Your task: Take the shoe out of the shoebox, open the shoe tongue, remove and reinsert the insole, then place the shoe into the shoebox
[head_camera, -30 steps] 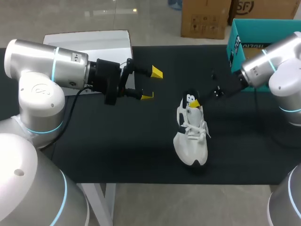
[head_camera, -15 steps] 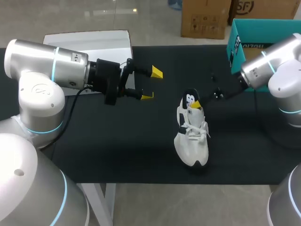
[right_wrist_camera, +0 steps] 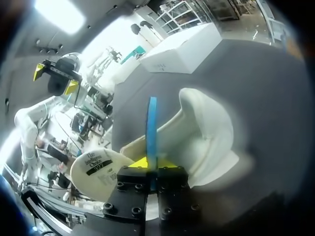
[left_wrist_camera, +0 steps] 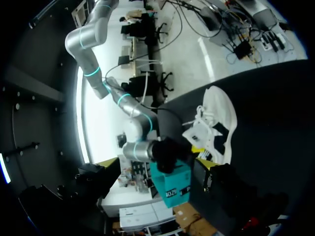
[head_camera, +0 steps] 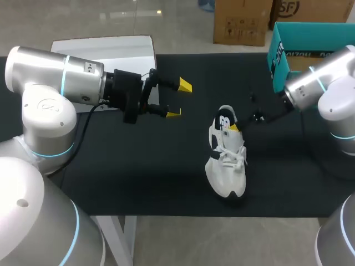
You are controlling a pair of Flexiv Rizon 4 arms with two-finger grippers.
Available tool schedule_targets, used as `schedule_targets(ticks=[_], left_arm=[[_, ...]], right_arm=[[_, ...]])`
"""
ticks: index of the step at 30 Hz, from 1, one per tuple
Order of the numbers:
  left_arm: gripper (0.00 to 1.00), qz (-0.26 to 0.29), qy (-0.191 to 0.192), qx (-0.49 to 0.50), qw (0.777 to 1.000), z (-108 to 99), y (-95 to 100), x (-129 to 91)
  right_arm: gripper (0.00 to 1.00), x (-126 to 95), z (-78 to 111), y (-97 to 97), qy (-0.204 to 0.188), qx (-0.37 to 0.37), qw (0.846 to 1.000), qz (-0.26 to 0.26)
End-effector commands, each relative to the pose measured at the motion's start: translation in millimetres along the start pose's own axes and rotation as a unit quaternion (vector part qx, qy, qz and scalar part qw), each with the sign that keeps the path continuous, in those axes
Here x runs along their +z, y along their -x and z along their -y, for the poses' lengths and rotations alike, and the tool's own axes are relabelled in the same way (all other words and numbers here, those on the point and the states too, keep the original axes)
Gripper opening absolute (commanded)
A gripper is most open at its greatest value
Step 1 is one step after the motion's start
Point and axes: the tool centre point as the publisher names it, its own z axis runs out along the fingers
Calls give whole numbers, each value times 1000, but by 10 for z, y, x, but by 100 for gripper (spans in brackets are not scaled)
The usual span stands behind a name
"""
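Observation:
A white lace-up shoe [head_camera: 225, 163] lies on the black table [head_camera: 138, 166], toe toward the front edge; it also shows in the left wrist view [left_wrist_camera: 216, 123]. My right gripper [head_camera: 233, 127] is at the shoe's heel opening. In its wrist view the right gripper [right_wrist_camera: 148, 162] is shut on a thin blue-edged insole [right_wrist_camera: 151, 132] that stands edge-on out of the shoe [right_wrist_camera: 206, 132]. My left gripper [head_camera: 179, 100] hangs open and empty above the table, left of the shoe and apart from it; it also shows in the right wrist view [right_wrist_camera: 55, 79]. The teal shoebox [head_camera: 308, 41] stands at the back right.
A white box [head_camera: 111, 47] sits at the table's back left edge, and appears again in the right wrist view [right_wrist_camera: 182, 49]. The teal shoebox [left_wrist_camera: 172, 184] is close behind my right arm [head_camera: 316, 83].
My right gripper has closed at the shoe's heel opening and now pinches the insole. The shoe has shifted slightly. The left arm has not moved.

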Motion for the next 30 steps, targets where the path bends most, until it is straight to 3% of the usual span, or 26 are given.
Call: schedule_targets(ticks=[1, 6, 7, 8, 9, 24, 30], left_arm=[[100, -2, 0, 1, 1000, 0, 4, 2], [100, -2, 0, 1, 1000, 0, 4, 2], [100, -2, 0, 1, 1000, 0, 4, 2], [100, -2, 0, 1, 1000, 0, 4, 2], [100, -2, 0, 1, 1000, 0, 4, 2], [100, -2, 0, 1, 1000, 0, 4, 2], [100, -2, 0, 1, 1000, 0, 4, 2]], right_arm=[[0, 85, 63, -7, -1, 4, 1000, -1], [0, 131, 81, 22, -9, 10, 1000, 6], [38, 114, 63, 25, -7, 11, 1000, 11], [47, 90, 39, 25, -5, 10, 1000, 17], [100, 62, 11, 19, -3, 8, 1000, 21], [100, -388, -352, 72, 32, -12, 994, 104], [100, -602, -466, -26, 10, 46, 972, 230]])
